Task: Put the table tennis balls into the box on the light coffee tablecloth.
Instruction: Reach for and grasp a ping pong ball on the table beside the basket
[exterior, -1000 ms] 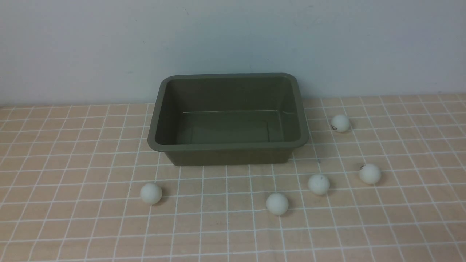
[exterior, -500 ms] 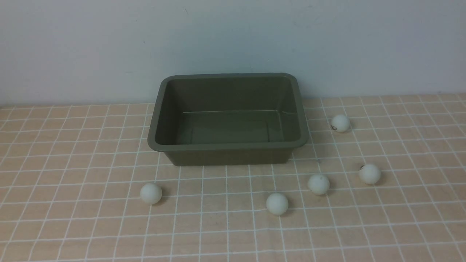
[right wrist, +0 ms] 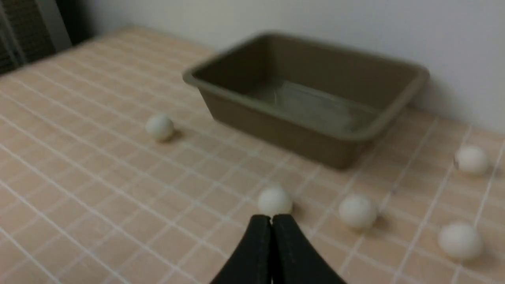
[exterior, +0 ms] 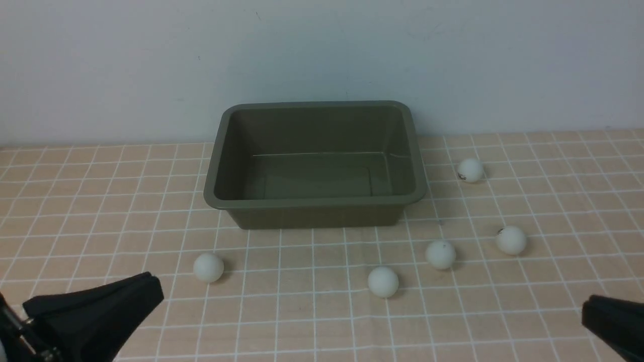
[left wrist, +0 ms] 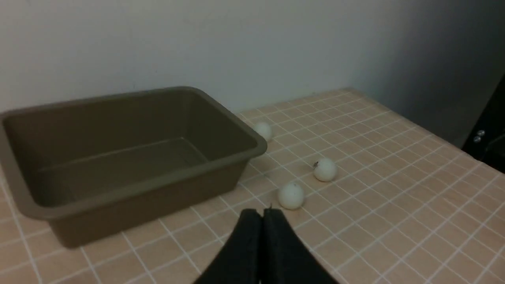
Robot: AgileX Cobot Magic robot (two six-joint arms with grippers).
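Box: the box is set on the light coffee tablecloth, towards the scene's 12 o'clock.
Table tennis balls: all five are laid on the cloth outside the box. The first ball is at its 7 o'clock, the second ball at 5, the third ball and fourth ball near 4, and the fifth ball at 3.
Left gripper: the left gripper is seen at the scene's 7 o'clock, jaws pressed together, nothing gripped.
Right gripper: the right gripper is seen at 4 o'clock, jaws pressed together, nothing gripped.
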